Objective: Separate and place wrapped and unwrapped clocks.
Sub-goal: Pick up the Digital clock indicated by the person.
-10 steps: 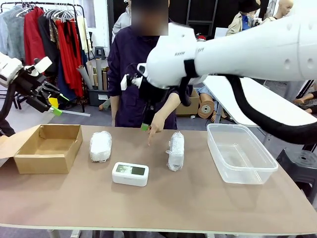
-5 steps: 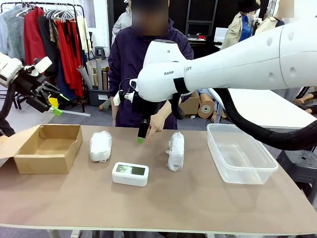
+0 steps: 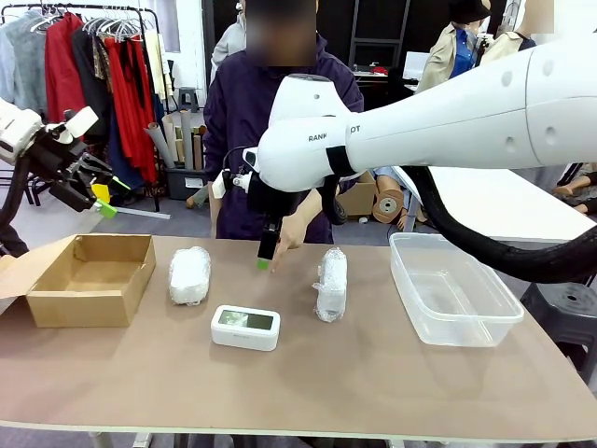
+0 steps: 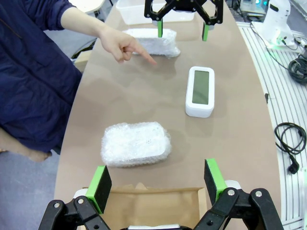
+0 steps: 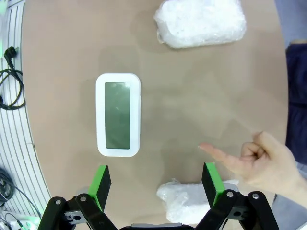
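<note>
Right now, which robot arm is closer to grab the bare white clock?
The right one. The right gripper hangs open above the table, near the bare clock. The left gripper is off past the cardboard box.

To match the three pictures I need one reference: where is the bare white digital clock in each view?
Front view: the clock lies below the centre, slightly to the left.
Left wrist view: the clock is right of centre, in the upper half.
Right wrist view: the clock is left of centre.
Shared landmark: the wrapped bundle nearer the cardboard box.
</note>
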